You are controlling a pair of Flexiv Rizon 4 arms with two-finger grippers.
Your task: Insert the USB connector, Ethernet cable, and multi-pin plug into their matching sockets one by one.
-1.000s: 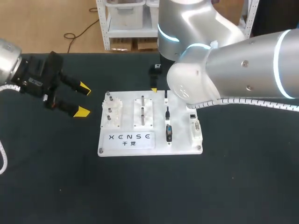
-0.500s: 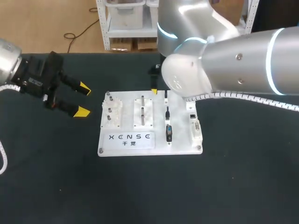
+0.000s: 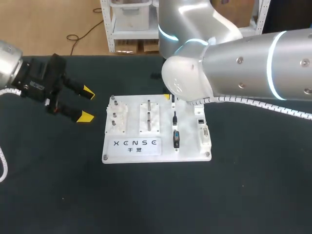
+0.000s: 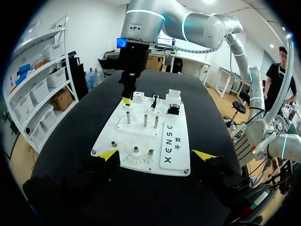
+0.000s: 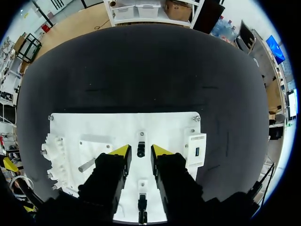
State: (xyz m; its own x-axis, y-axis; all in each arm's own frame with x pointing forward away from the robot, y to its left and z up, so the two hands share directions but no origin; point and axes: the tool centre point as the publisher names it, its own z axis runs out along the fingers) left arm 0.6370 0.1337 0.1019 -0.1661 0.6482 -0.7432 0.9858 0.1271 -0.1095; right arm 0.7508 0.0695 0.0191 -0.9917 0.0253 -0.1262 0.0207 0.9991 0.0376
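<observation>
Now my right gripper (image 5: 139, 151) is closing around a black plug (image 5: 140, 149); my left gripper (image 3: 87, 104), spread, waits beside the white board (image 3: 131, 152).

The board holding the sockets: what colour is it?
White; the board shows best in the head view.

Our bench (image 3: 146, 204) is covered in a matt black cloth as far as we can see, right up to its far edge. Only one thing of any size lies directly on it: a white board (image 3: 190, 152), rectangular and flat, near the bench's middle. It has a screw (image 3: 104, 157) at each corner and dark lettering (image 3: 136, 145) by its near edge. Black cloth shows on all four sides of the board. On the cloth to our left, well apart from the board, is a small pale speck (image 3: 62, 197); we cannot tell what it is.
</observation>
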